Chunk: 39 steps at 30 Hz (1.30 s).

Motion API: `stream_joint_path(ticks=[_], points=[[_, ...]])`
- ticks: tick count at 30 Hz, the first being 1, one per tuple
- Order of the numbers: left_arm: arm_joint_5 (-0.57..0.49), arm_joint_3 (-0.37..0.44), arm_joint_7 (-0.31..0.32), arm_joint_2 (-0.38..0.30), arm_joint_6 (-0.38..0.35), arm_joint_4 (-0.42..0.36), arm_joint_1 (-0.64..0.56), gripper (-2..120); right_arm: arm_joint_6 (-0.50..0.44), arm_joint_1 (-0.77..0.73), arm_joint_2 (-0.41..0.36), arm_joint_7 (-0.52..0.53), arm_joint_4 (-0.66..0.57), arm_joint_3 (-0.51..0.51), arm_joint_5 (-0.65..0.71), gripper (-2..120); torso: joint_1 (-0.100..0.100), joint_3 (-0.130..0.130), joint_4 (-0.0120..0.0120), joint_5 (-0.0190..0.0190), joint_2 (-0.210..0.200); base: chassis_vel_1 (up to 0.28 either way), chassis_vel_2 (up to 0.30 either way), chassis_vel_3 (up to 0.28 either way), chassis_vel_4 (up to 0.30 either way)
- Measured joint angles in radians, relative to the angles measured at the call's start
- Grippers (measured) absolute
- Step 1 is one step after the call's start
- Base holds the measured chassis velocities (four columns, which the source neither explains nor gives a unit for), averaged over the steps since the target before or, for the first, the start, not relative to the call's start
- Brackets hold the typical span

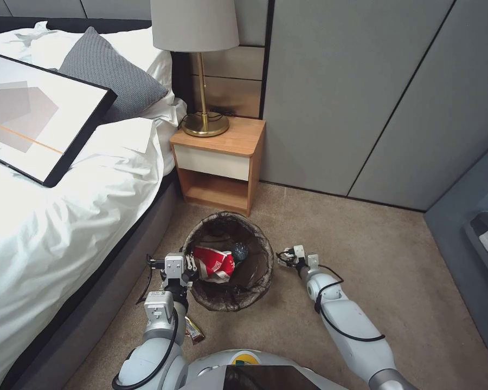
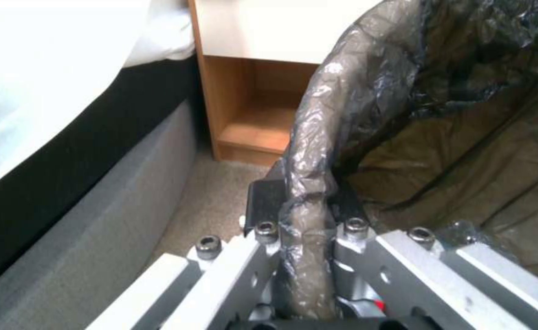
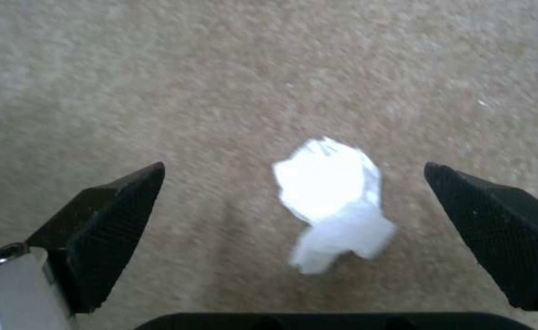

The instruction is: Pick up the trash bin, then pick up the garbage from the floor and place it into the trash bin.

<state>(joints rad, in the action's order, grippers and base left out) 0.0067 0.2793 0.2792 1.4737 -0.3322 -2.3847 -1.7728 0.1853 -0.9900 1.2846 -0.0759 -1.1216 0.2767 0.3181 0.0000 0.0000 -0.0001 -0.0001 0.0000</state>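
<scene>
Nightstand (image 1: 218, 162) just behind trash bin (image 1: 222, 303)

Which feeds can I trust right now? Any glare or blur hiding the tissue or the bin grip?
Right wrist view: the tissue scrap is overexposed and soft-edged between the open right claw, its outline vague. Left wrist view: the left claw clamps the trash bin rim in blurred close-up, with the bedding blown out white. Head view: evenly lit, sharp.

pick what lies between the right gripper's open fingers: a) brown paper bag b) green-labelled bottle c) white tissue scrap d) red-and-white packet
c: the right gripper hangs open over the carpet, and a white tissue scrap lies between its fingers.
</scene>
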Motion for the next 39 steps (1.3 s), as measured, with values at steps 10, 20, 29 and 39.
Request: stream_joint_path(ticks=[10, 20, 29, 39], points=[[0.000, 0.000, 0.000, 0.000, 0.000, 0.000, 0.000, 2, -0.017, 0.005, -0.003, -0.004, 0.032, 0.013, -0.012, 89, 0.000, 0.000, 0.0000, 0.0001, 0.000, 0.000, 0.000, 0.000, 0.000], [0.000, 0.000, 0.000, 0.000, 0.000, 0.000, 0.000, 2, -0.025, 0.007, 0.002, -0.007, 0.058, 0.022, -0.029, 50, 0.000, 0.000, 0.0000, 0.0001, 0.000, 0.000, 0.000, 0.000, 0.000], [0.000, 0.000, 0.000, 0.000, 0.000, 0.000, 0.000, 2, -0.063, 0.026, 0.023, -0.018, 0.132, 0.036, -0.063, 16, 0.000, 0.000, 0.0000, 0.0001, 0.000, 0.000, 0.000, 0.000, 0.000], [0.000, 0.000, 0.000, 0.000, 0.000, 0.000, 0.000, 2, -0.103, 0.043, 0.019, -0.045, 0.160, 0.042, -0.073, 0, 0.000, 0.000, 0.0000, 0.0001, 0.000, 0.000, 0.000, 0.000, 0.000]])
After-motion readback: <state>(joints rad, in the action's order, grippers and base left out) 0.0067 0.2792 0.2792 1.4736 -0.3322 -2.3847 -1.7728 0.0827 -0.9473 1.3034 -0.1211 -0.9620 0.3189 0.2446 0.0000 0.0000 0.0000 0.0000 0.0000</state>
